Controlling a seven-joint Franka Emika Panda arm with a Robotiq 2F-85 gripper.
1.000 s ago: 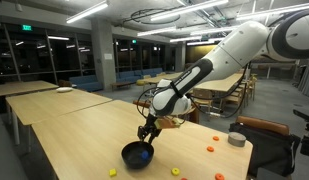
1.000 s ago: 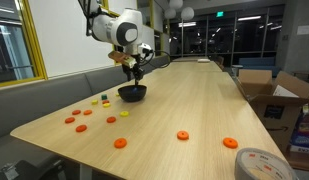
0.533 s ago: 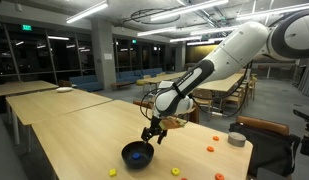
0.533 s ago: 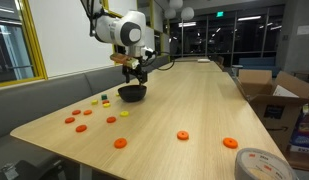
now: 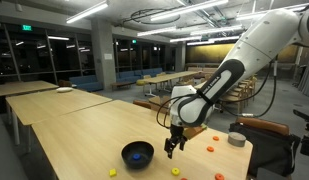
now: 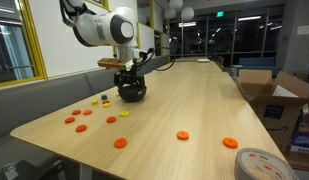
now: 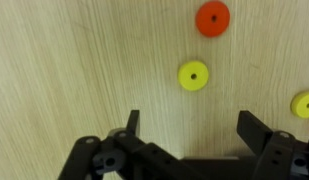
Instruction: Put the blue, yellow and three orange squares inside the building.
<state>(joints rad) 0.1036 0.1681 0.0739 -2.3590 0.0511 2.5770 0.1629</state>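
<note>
Scene base: long pale wooden counter (image 5: 84,130) carrying everything. Over it reaches the white robot arm (image 5: 234,75). On the counter sits the round black bowl (image 5: 137,154); a blue disc lies inside. Just beside the bowl, above bare wood, the end effector (image 7: 191,125) hangs released, nothing between its fingers (image 7: 249,125). Beyond them lie a flat orange disc (image 7: 212,17) and a flat yellow disc (image 7: 193,75), apart

Office or campus common area: rows of long wooden tables (image 5: 74,120), glass walls (image 5: 34,55), strip ceiling lights (image 5: 82,13)
</note>
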